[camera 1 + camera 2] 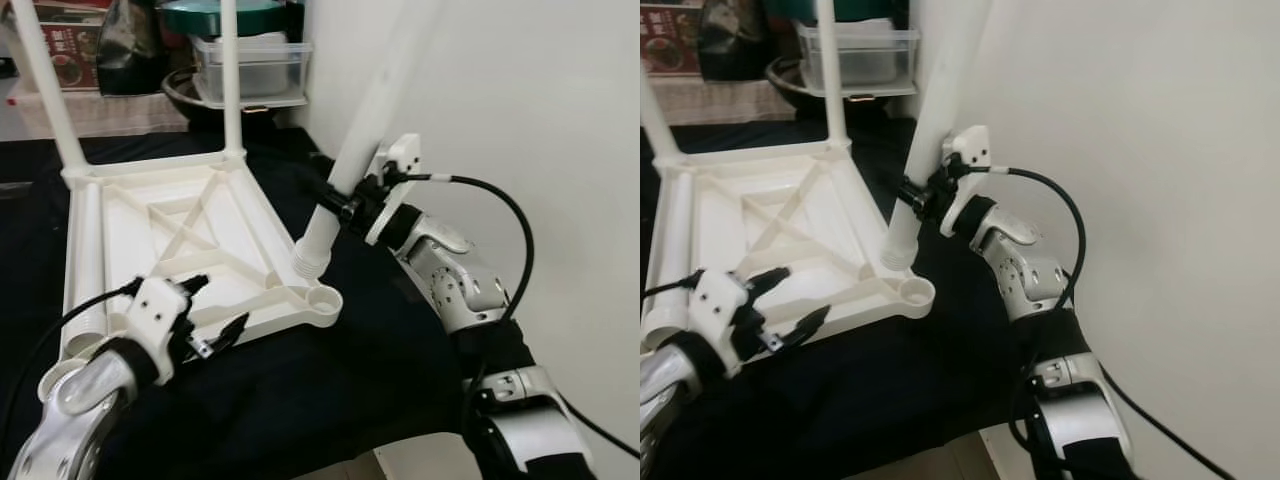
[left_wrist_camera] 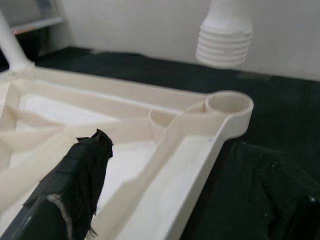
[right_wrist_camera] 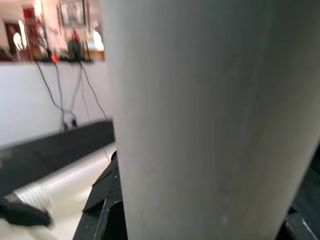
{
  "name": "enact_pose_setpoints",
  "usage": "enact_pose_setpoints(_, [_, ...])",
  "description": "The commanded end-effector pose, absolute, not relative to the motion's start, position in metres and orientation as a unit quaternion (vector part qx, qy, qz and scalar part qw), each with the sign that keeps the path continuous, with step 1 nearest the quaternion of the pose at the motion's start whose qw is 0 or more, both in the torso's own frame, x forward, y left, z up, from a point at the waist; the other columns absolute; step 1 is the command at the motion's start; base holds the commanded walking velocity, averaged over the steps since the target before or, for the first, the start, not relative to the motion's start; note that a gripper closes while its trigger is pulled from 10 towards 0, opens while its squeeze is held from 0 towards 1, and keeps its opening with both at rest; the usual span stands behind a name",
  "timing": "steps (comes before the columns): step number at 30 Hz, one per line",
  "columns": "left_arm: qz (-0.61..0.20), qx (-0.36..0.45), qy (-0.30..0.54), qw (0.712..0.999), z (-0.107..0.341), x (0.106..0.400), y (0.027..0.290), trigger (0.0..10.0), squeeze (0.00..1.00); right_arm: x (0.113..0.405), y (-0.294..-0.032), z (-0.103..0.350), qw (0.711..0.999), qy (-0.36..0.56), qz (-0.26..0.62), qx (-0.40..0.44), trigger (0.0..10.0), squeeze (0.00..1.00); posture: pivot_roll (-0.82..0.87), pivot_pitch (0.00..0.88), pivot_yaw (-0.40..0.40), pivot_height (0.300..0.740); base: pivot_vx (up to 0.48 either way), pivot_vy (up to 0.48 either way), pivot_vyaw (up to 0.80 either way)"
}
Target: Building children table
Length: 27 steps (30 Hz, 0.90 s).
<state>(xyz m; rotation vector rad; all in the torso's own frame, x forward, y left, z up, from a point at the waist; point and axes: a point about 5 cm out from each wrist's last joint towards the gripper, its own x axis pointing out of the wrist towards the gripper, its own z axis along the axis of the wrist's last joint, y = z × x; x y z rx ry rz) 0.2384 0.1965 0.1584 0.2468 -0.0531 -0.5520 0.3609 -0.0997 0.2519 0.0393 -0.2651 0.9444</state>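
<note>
1. White plastic tabletop (image 1: 180, 240): lies upside down on black cloth (image 1: 330, 390), sockets up so legs can screw in; two legs stand fitted at its far corners.
2. Loose leg (image 1: 350, 150): clamped in the right gripper (image 1: 345, 200), tilted, threaded end hovering just above the empty corner socket (image 1: 325, 297), apparently lining up for insertion.
3. Left gripper (image 1: 210, 315): jaws wide, empty, at the tabletop's near edge, likely ready to steady it.
</note>
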Motion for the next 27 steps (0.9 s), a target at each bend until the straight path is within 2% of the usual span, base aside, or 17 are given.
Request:
enact_pose_setpoints(1, [-0.256, 0.130, -0.014, 0.958, 0.158, 0.235, 0.202, 10.0, 0.00, 0.360, -0.098, 0.252, 0.875, -0.135, 0.464, -0.006, 0.0, 0.00, 0.17, 0.000, -0.116, 0.740, 0.000, 0.000, 0.00])
enact_pose_setpoints(12, [-0.209, 0.122, -0.005, 0.970, 0.156, 0.220, 0.213, 10.0, 0.00, 0.361, -0.086, 0.226, 0.856, -0.118, 0.498, -0.066, 0.0, 0.00, 0.21, 0.000, -0.140, 0.740, 0.000, 0.000, 0.00])
enact_pose_setpoints(16, [-0.199, 0.119, -0.004, 0.973, 0.155, 0.216, 0.211, 10.0, 0.00, 0.365, -0.080, 0.215, 0.842, -0.104, 0.516, -0.118, 0.0, 0.00, 0.23, 0.000, -0.159, 0.740, 0.000, 0.000, 0.00])
enact_pose_setpoints(27, [-0.186, 0.109, -0.003, 0.976, 0.153, 0.211, 0.209, 10.0, 0.00, 0.371, -0.089, 0.200, 0.826, -0.065, 0.533, -0.173, 0.0, 0.00, 0.23, 0.000, -0.168, 0.740, 0.000, 0.000, 0.00])
